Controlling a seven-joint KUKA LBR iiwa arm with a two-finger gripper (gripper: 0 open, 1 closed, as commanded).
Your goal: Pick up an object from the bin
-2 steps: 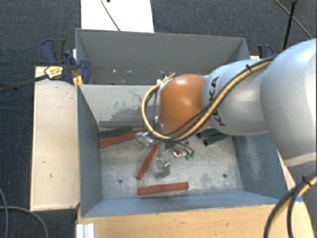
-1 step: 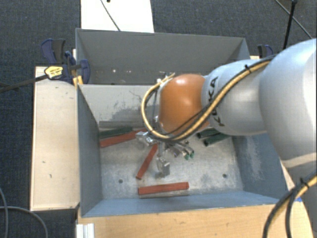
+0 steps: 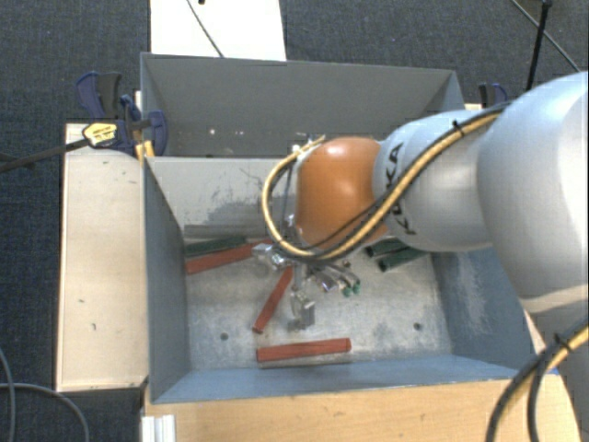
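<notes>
- The gripper [image 3: 301, 309] hangs low over the middle of the grey bin [image 3: 166, 274], under the arm's orange cover [image 3: 336, 190].
- From where I stand I cannot tell whether the claw is released or clenched.
- Just beside it, on its left, lies a slanted red stick [image 3: 270, 307] on the bin floor.
- A second red stick [image 3: 304, 348] lies flat near the front wall.
- A third red stick [image 3: 218, 260] lies by the left wall, beside a dark green stick [image 3: 217, 244].
- Another dark green stick [image 3: 398, 255] lies to the right, partly under the arm.
</notes>
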